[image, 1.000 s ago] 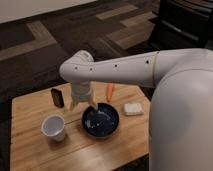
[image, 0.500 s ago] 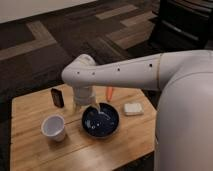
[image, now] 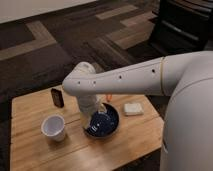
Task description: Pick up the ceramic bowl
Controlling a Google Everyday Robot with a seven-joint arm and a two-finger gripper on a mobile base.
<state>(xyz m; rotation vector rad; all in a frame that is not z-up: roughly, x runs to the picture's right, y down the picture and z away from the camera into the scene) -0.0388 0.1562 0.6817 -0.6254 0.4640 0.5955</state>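
The ceramic bowl (image: 103, 123) is round, shallow and glossy dark navy. It sits on the wooden table (image: 120, 145) near its middle. My white arm reaches in from the right and bends down over the table. My gripper (image: 95, 114) hangs from the wrist and is well above the bowl's left rim, partly over its inside. The wrist hides the bowl's back left edge.
A white cup (image: 53, 127) stands left of the bowl, close to the gripper. A small black upright object (image: 57, 97) stands at the back left. A pale block (image: 133, 108) lies right of the bowl. A bit of orange (image: 109, 96) shows behind the arm. Dark carpet surrounds the table.
My arm has swung to the right. The gripper shifted a little sideways and turned, still well above the bowl's left rim. The bowl and cup have not moved.
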